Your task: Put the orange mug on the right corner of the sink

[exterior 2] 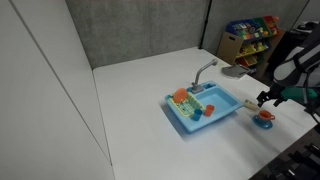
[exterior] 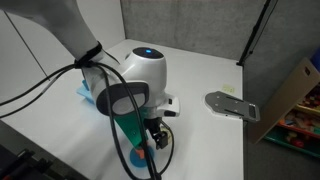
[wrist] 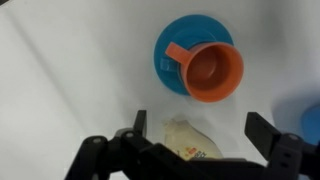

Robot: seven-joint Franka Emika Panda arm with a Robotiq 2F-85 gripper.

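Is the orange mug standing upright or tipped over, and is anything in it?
Upright and empty. In the wrist view the orange mug shows its open mouth, bare inside, standing on the blue saucer.

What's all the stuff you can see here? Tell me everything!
small orange plastic toy mug: one, orange, standing on the saucer
round blue saucer: one, blue, on the table beside the sink
light blue plastic toy sink: one, light blue, mid-table, with a dish rack holding an orange plate, a red-orange cup and a blue cup inside
grey curved faucet: one, grey, on the sink's back edge
flat grey thing: one, grey, on the table
shelf of colourful things: one, mixed colours, beyond the table
white table: one, white, under everything
tool: one, black, open, above the mug
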